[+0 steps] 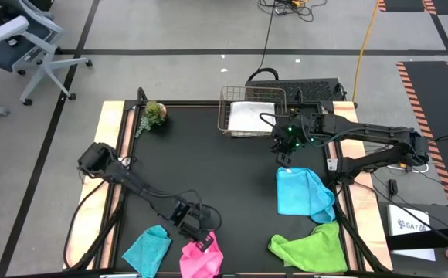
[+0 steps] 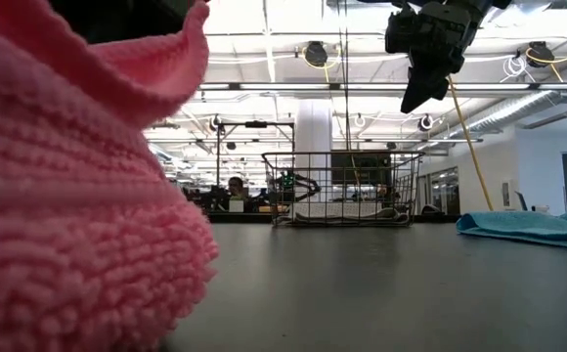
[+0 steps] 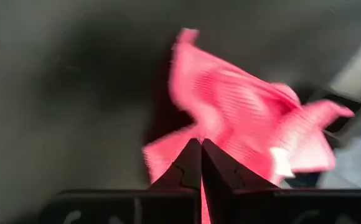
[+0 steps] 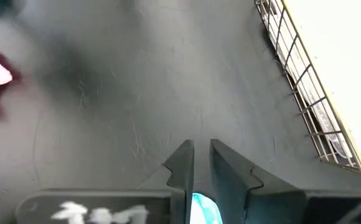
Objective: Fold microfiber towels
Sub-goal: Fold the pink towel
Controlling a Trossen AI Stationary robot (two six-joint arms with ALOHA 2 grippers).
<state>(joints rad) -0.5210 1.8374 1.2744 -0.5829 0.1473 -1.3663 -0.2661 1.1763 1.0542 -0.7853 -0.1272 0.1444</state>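
Observation:
The hot pink towel (image 1: pixel 201 259) lies bunched at the table's near edge and fills the left of the low view (image 2: pixel 68 196). My left gripper (image 1: pixel 202 241) is shut at its far part (image 3: pixel 200 143). The teal towel (image 1: pixel 148 249) lies just left of it. The sky blue towel (image 1: pixel 303 193) and the lime green towel (image 1: pixel 313 249) lie crumpled at the right. The white towel (image 1: pixel 251 116) rests in the wire basket (image 1: pixel 225 108). My right gripper (image 1: pixel 285 158) hangs high over the blue towel's far edge (image 2: pixel 415 98), with a narrow gap between its fingers (image 4: pixel 201 149) and nothing in it. My left gripper has its two fingers shut together on the far part of the pink towel (image 3: pixel 196 127), coming slanting down from the table's left. Pink cloth shows in the slit between the fingers. How many layers they have cannot be told. The towel lies crumpled on the table.
A small green plant (image 1: pixel 154 114) stands at the far left corner. The wire basket (image 2: pixel 342 191) stands at the far edge, right of the middle. Bare black table (image 1: pixel 208 170) stretches between the two arms. A black case stands beyond the table.

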